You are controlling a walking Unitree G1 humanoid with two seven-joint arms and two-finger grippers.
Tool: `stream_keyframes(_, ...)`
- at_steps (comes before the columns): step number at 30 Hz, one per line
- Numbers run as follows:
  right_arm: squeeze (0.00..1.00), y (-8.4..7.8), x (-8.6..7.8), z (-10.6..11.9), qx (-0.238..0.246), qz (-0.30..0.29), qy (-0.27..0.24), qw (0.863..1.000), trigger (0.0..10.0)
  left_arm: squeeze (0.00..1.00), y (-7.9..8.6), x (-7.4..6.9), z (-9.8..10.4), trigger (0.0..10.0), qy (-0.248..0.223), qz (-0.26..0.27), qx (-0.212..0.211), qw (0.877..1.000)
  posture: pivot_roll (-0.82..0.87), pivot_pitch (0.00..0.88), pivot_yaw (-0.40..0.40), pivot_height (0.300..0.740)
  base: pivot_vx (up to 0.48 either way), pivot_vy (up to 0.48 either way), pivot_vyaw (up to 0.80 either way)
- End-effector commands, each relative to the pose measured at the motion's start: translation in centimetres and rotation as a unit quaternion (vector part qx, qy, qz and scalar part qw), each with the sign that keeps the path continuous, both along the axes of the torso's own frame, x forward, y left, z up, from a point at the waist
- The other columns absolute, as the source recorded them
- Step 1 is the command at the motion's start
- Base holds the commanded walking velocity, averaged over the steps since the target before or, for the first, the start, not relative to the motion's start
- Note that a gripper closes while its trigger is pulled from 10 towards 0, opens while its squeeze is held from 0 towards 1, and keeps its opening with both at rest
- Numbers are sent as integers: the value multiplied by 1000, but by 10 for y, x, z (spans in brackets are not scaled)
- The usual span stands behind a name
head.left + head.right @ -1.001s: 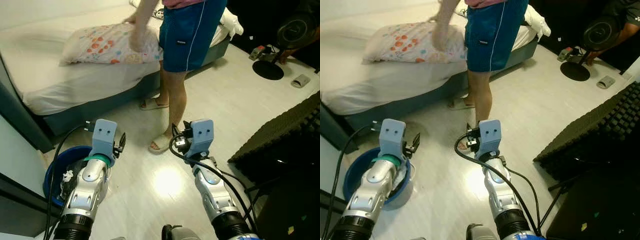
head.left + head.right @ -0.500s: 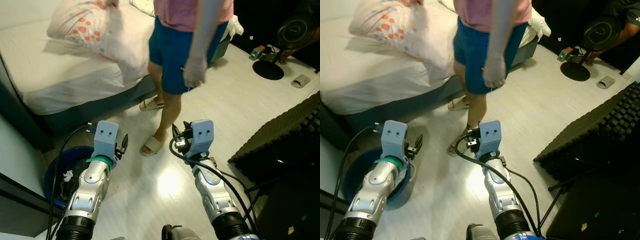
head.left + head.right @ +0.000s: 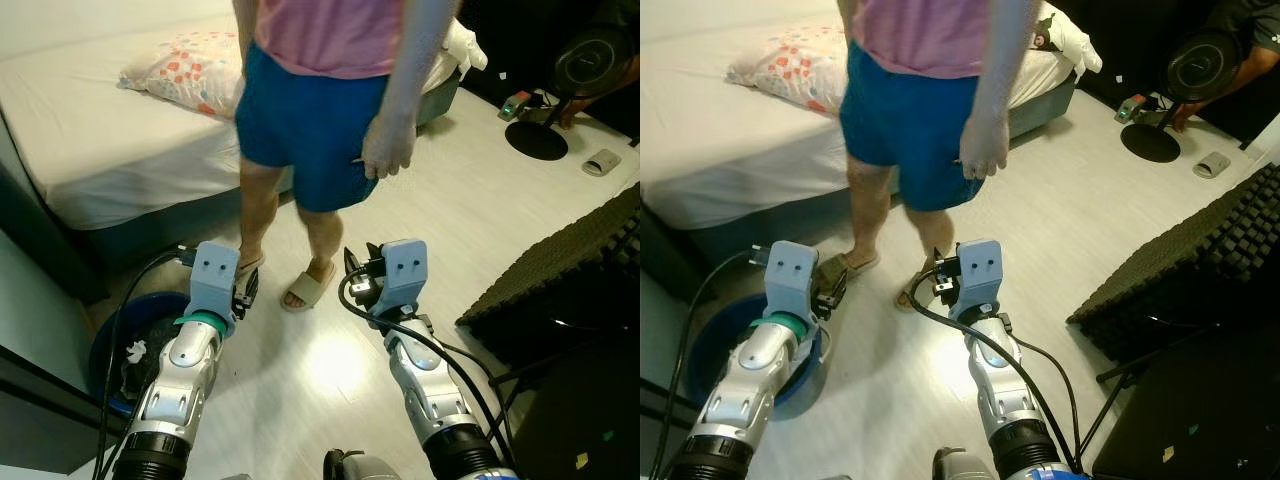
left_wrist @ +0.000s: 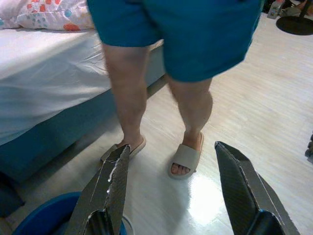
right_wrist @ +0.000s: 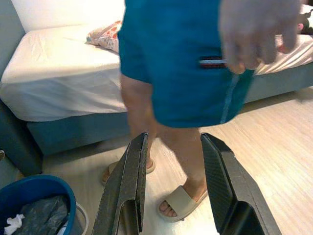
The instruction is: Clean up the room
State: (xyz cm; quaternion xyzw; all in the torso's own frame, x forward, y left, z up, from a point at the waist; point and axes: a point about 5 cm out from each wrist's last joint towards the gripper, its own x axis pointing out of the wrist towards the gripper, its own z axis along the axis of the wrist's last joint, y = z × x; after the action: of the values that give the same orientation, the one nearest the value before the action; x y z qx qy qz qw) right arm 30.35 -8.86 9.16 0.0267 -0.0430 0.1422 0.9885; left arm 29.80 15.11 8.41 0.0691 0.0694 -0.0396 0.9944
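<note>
- Room-cleaning has no clear target yet: the pillow [image 3: 185,72] that was in the air half a second ago now lies back on the bed [image 3: 90,150], far ahead of your left claw [image 4: 171,196].
- You see the person [image 3: 320,110] has turned and stepped closer, slippers [image 4: 186,157] now just ahead of both claws.
- Your left claw is spread wide and empty, above the blue bin [image 3: 130,340]; your right claw [image 5: 171,196] holds a narrower gap, also empty.
- You should probably wait: moving forward risks hitting the legs.
</note>
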Motion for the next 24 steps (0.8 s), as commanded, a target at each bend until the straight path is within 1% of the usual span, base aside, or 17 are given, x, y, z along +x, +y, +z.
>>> stream_keyframes(1, 0, -1, -2, -3, 1, 0, 4, 1000, 10000, 0, -1, -4, -5, 10000, 7, -4, 0, 1000, 8, 12, -5, 728, 0, 0, 0)
stream_keyframes(15, 0, -1, -2, -4, 1, 0, 5, 1000, 10000, 0, -1, -4, -6, 10000, 9, -5, 4, 1000, 8, 13, -5, 728, 0, 0, 0)
stream_keyframes(16, 0, -1, -4, -8, -3, 1, 11, 1000, 10000, 0, 0, -7, -11, 10000, 14, -7, 9, 1000, 10, 12, -5, 728, 0, 0, 0)
stream_keyframes(20, 0, -2, -4, -10, -5, 2, 14, 1000, 10000, 0, 1, -9, -14, 10000, 18, -8, 13, 1000, 10, 12, -5, 728, 0, 0, 0)
stream_keyframes(21, 0, -3, -6, -14, -11, 2, 21, 1000, 10000, 0, 2, -13, -21, 10000, 28, -12, 19, 999, 8, 12, -6, 728, 0, 0, 0)
stream_keyframes(22, 0, -3, -6, -14, -11, 2, 21, 1000, 10000, 0, 2, -13, -21, 10000, 28, -12, 19, 999, 8, 12, -6, 728, 0, 0, 0)
stream_keyframes(24, 0, -8, -9, -23, -31, -1, 34, 999, 10000, 0, -1, -24, -35, 10000, 49, -31, 29, 998, 6, 13, -5, 728, 0, 0, 0)
